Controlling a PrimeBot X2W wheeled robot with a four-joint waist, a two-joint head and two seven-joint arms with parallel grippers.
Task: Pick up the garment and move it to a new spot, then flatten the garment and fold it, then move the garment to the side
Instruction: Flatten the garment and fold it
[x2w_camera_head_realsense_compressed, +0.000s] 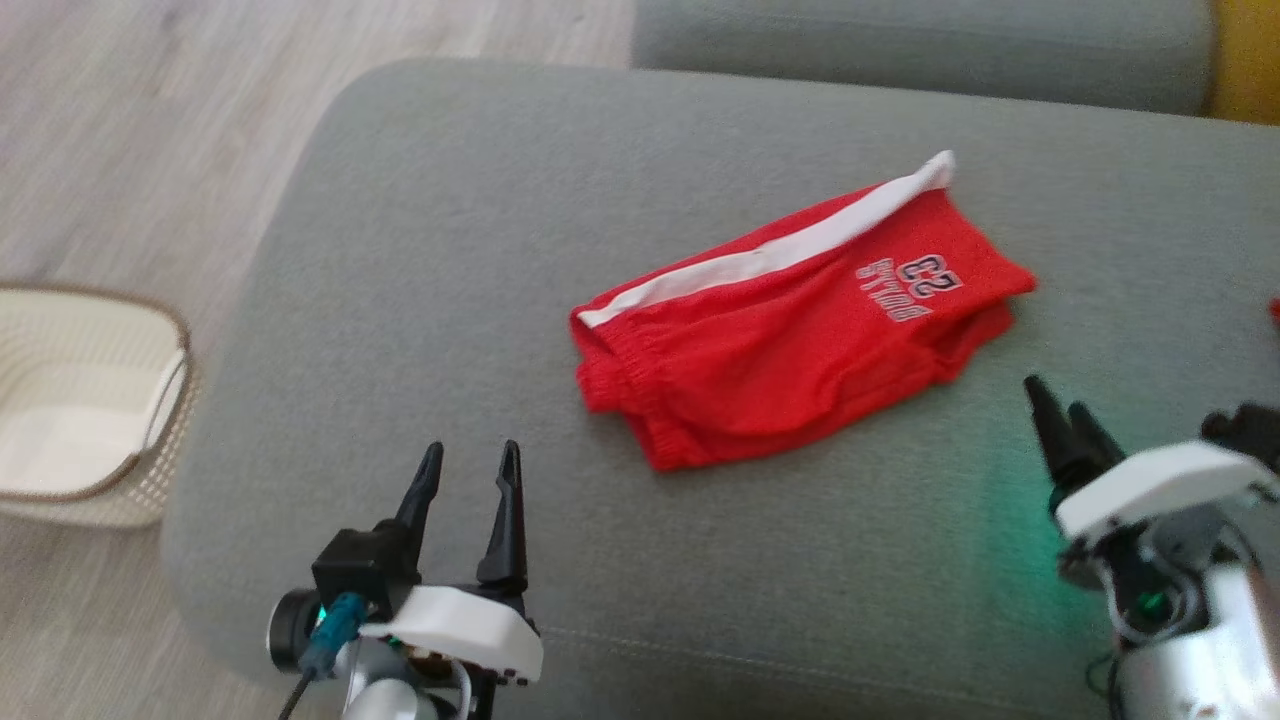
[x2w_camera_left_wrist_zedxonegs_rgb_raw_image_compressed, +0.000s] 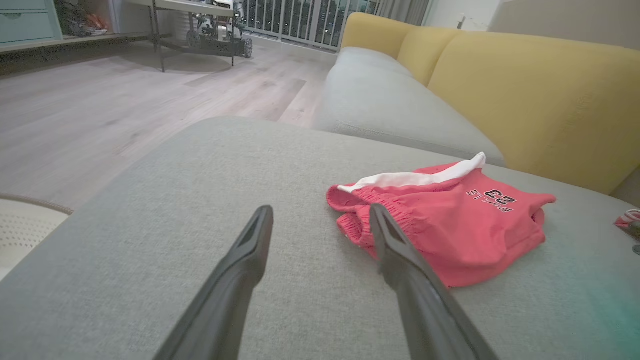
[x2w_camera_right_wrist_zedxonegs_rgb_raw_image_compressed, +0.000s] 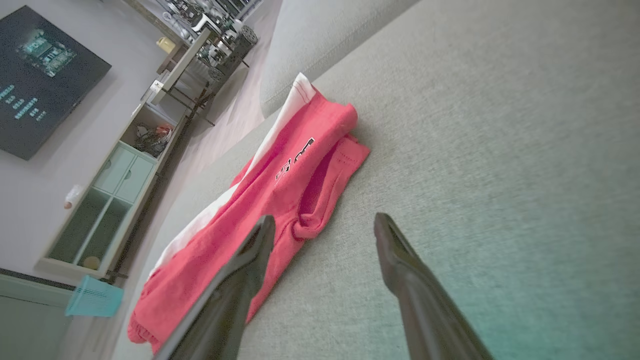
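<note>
Cream and woven, the basket (x2w_camera_head_realsense_compressed: 130, 505) sits on the floor at your far left, just beside the grey sofa cushion (x2w_camera_head_realsense_compressed: 450, 250). Next comes your left claw (x2w_camera_head_realsense_compressed: 472, 450), hovering over the cushion's near edge with its fingers apart and nothing between them. Right of it, near the middle of the cushion, lie the red shorts (x2w_camera_head_realsense_compressed: 780, 340), with the gathered waistband (x2w_camera_head_realsense_compressed: 625, 400) pointing toward the left claw and the leg hems (x2w_camera_head_realsense_compressed: 985, 320) toward the right. They look doubled over along their length, the white side stripe (x2w_camera_head_realsense_compressed: 760, 262) running down the far edge and the printed number (x2w_camera_head_realsense_compressed: 910, 285) facing up. That lie would suit shorts waiting to be carried and smoothed, and equally shorts folded and set down, so you cannot place the stage from this. Expect thin, light, limp knit that sags and lets its layers slide apart. The thick elastic waistband gives the firmest bite, and pinching both layers there and at the hems should keep the shape. Farthest right, your right claw (x2w_camera_head_realsense_compressed: 1056, 397) hangs near the hems, its fingers spread and empty.
</note>
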